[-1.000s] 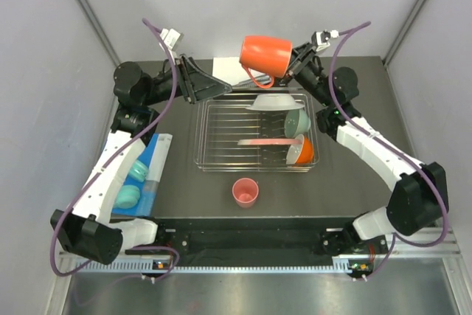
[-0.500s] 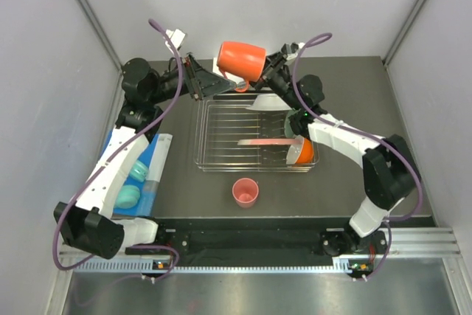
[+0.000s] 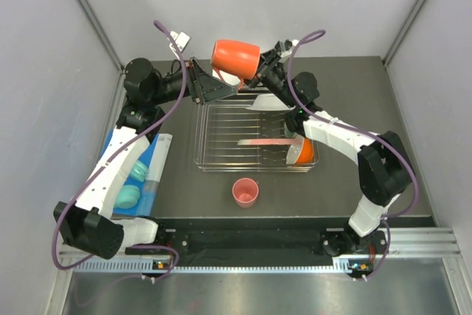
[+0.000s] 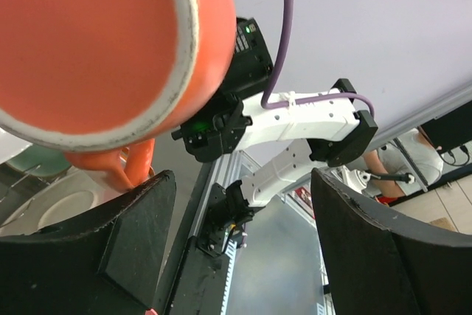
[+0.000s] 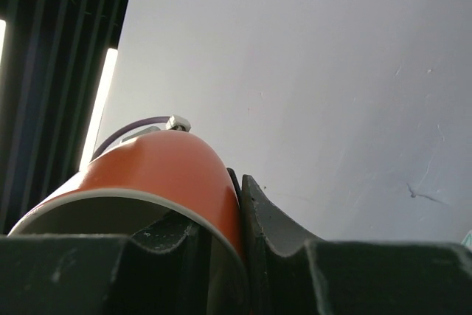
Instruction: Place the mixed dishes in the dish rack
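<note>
The small pink cup (image 3: pixel 245 192) sits at 6 o'clock from the shiny wire dish rack (image 3: pixel 220 147); high at its 12 o'clock, the right gripper (image 3: pixel 259 73) pinches the smooth round orange mug (image 3: pixel 236 57) by its wall; the left gripper (image 3: pixel 223 91) hangs beside, jaws apart; a bump could knock the slippery mug loose.

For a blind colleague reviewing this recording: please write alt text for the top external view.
The right claw holds an orange mug in the air at the far side of the dish rack, with the open left claw close beside it. A white plate, pale pink plate and orange bowl sit in the rack; a small pink cup stands in front.
</note>
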Tool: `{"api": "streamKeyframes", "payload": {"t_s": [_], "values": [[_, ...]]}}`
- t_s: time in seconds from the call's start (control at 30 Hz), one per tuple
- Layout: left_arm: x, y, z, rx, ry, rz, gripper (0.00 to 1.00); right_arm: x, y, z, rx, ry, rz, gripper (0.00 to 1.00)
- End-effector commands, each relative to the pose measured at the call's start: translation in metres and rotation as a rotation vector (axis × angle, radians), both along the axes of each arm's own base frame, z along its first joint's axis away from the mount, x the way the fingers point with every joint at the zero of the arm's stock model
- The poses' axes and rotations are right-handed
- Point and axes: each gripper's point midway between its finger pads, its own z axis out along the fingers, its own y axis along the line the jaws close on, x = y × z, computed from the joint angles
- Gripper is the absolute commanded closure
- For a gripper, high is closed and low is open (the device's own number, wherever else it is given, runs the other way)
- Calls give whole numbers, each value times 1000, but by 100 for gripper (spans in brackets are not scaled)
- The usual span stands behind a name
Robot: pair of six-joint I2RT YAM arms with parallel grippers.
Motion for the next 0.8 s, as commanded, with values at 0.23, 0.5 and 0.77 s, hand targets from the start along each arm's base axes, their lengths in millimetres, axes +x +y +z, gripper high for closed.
{"api": "streamKeyframes", "payload": {"t_s": [0.23, 0.5, 0.77], "values": [[-38, -1, 2, 27, -74, -118, 18, -44, -38, 120, 126, -301, -18, 100], [-2, -1, 22, -5, -116, 31, 27, -45, -33, 107, 128, -274, -5, 100], [28, -7, 26, -1, -107, 94, 32, -44, -19, 91, 150, -226, 41, 100]]}}
